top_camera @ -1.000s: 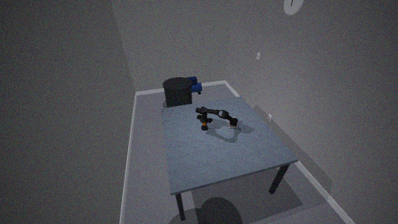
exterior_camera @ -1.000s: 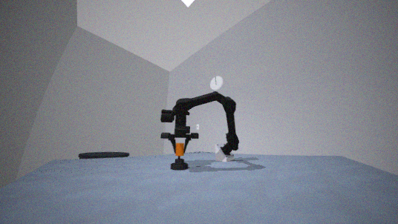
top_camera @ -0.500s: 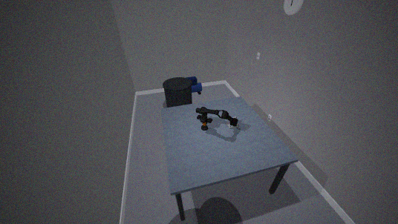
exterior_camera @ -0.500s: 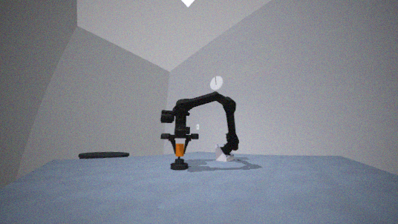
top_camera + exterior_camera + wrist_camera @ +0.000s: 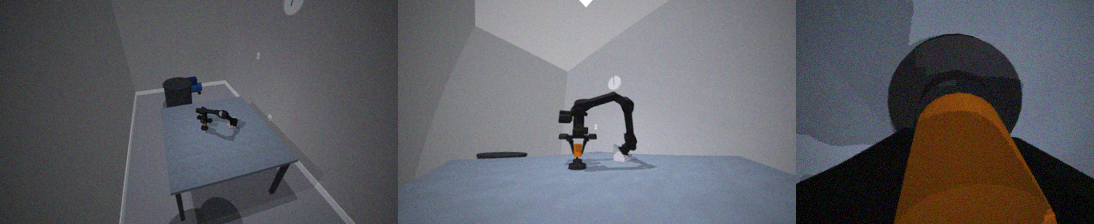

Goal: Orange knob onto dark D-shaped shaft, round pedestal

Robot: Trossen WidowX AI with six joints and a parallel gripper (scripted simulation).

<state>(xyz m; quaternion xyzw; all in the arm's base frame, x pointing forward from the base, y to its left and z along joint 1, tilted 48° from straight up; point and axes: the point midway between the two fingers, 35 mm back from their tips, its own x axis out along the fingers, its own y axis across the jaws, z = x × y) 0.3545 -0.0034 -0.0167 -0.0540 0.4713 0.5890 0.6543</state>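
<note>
The orange knob (image 5: 204, 124) (image 5: 578, 148) (image 5: 958, 165) is upright between the fingers of my gripper (image 5: 578, 153) (image 5: 960, 142), which is shut on it. The dark round pedestal (image 5: 204, 128) (image 5: 577, 166) (image 5: 996, 62) stands on the table right below. In the exterior view the knob's lower end is above the pedestal, at about the top of the short dark shaft (image 5: 577, 159). I cannot tell whether they touch. In the wrist view the knob covers the near part of the pedestal and most of the shaft. The flat sides are hidden.
The arm (image 5: 212, 111) (image 5: 600, 99) arches from its pale base (image 5: 621, 157) on the blue-grey table (image 5: 223, 159) (image 5: 621, 193), to the right of the pedestal. A dark round bin (image 5: 178, 93) and a blue object (image 5: 196, 87) stand beyond the table's far edge.
</note>
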